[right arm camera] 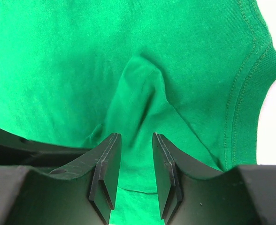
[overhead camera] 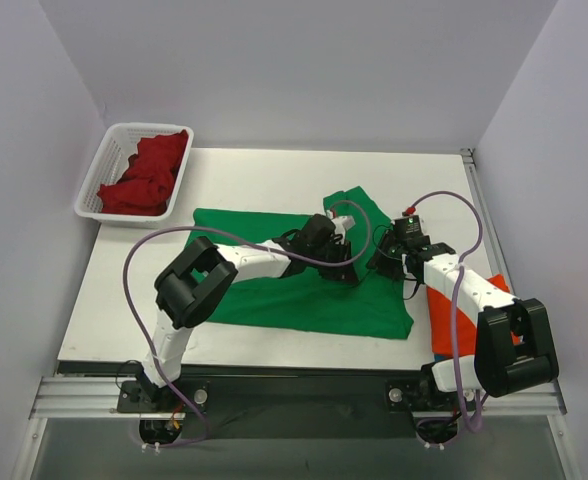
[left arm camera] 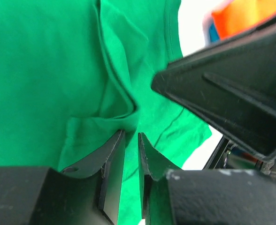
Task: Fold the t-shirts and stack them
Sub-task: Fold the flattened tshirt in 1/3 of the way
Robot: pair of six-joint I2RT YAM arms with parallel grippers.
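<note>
A bright green t-shirt [overhead camera: 274,300] lies spread across the middle of the table. My left gripper [overhead camera: 342,262] presses down on its right part. In the left wrist view its jaws [left arm camera: 131,136] stand nearly together, closing beside a raised fold of the green cloth [left arm camera: 44,70]. My right gripper [overhead camera: 382,258] sits close beside it near the shirt's right sleeve. Its jaws [right arm camera: 136,136] are partly open around a ridge of the green cloth [right arm camera: 58,56] that rises between them. A dark red t-shirt [overhead camera: 149,170] lies bunched in the basket. An orange t-shirt [overhead camera: 442,320] lies under my right arm.
The white slotted basket [overhead camera: 109,150] stands at the table's far left corner. The orange cloth [left arm camera: 241,14] rests on a blue one [left arm camera: 213,30] at the table's right edge. The two grippers nearly touch; the right one's black body [left arm camera: 232,93] fills the left wrist view's right side.
</note>
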